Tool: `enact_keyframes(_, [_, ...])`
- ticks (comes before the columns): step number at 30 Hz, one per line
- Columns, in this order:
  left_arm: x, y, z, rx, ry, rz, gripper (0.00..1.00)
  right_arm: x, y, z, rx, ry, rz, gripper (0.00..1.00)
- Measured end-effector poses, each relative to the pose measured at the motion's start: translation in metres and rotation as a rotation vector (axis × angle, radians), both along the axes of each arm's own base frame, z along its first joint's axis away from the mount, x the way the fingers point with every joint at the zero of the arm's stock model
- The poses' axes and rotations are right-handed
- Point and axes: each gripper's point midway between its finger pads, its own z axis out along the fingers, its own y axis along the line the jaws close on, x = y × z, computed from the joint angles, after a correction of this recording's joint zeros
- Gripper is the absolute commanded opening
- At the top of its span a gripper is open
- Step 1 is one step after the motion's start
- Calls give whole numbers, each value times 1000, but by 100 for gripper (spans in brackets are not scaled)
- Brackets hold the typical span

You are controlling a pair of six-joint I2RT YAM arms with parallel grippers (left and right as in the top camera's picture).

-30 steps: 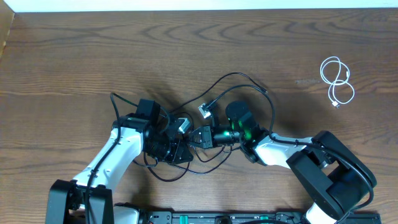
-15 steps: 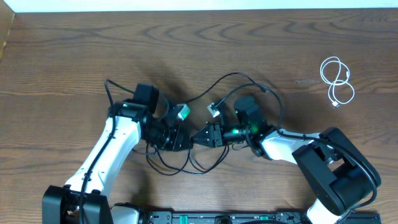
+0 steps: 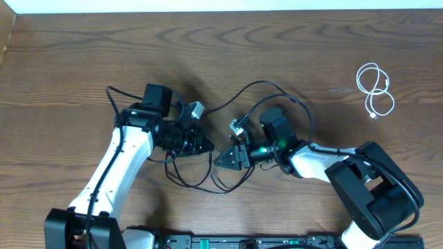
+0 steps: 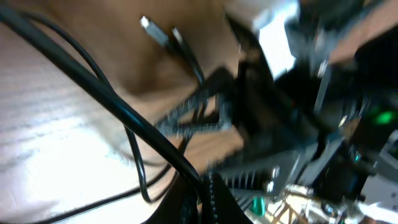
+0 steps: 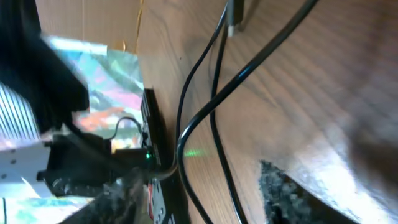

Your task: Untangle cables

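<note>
Although the wooden table (image 3: 69,55) fills nearly the whole overhead view, the work sits in a small patch just toward six o'clock of its middle. The left arm (image 3: 118,166) reaches in from seven o'clock and the right arm (image 3: 325,166) from five. Between them lie the black cables (image 3: 259,83), a loose knot of loops. One arc rises toward twelve and others sag toward six. The white cable (image 3: 377,90) lies coiled by itself at two o'clock, well apart from the knot and both arms.

The left gripper (image 3: 197,143) sits at nine o'clock of the knot with its fingers closed. Its wrist view shows one black strand running straight into the closed tips, so I judge that strand pinched. The right gripper (image 3: 225,158) faces it from three o'clock. In its wrist view the fingers stand apart, with black strands running loose between them. Two small plug ends (image 4: 152,30) show near eleven o'clock of the left wrist view.

With one strand held, a pull toward nine could drag the whole knot across the wood or cinch a crossing tighter. A plug end could also snag in a loop. The right fingers might close on two strands at once, and the grippers are near enough to bump.

The crossings lie under the two grippers in the overhead view. Both wrist views are blurred, so I cannot count the black cables or trace which strand is which.
</note>
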Motion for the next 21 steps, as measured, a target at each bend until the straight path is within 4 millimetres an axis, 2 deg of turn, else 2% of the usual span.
enact_keyframes(6, [19,7,3,-17,6,116,7,-12,7,1,11,-32,52,63])
enact_keyframes(15, [26,11,1,-2,56,211,8,-12,10,0,6,-60,53,62])
enact_keyframes(21, [29,13,0,3,74,249,8,-12,21,-6,-37,-91,9,59])
